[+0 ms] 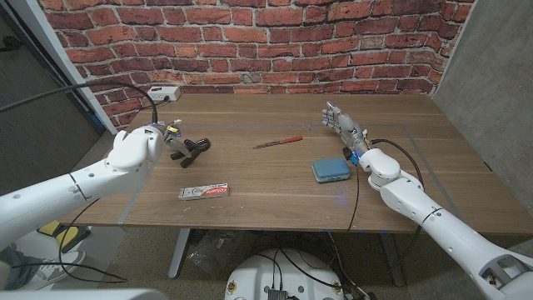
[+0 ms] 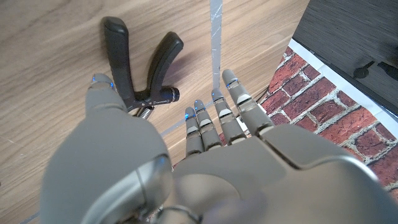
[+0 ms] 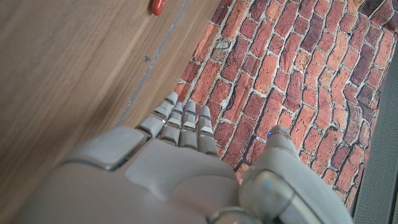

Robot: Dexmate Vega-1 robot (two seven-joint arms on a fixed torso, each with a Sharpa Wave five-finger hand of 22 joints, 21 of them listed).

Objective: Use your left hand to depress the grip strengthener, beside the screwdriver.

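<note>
The wooden table [image 1: 275,187] has a warm brown top with a pale line of tape [image 2: 216,37] marking a rectangle on it. Nearest the front edge lies a flat white and red toothpaste box. A little farther in, on the right side, is a blue case [image 1: 331,170], close to the right arm. The left hand [image 1: 166,137] is at the left part of the table, just beside the black grip strengthener [image 1: 188,151]. In the left wrist view the two handles of the strengthener [image 2: 134,59] spread open in a V on the wood, and the thumb is close to its spring end; whether it touches I cannot tell. The fingers [image 2: 217,118] are stretched out and apart, holding nothing.

Farther toward the middle lies the screwdriver [image 1: 277,142] with its orange-red handle, well apart from the strengthener. The right hand [image 1: 343,127] stands upright at the right, its fingers straight and close together, with nothing in it. In the right wrist view only a red tip of the screwdriver [image 3: 158,6] shows, cut off at the edge.

At the far left corner sits a small white box [image 1: 164,94] with a cable; its details are too small to read. Behind the table is a red brick wall [image 1: 250,42], and a grey wall [image 1: 491,75] on the right.
</note>
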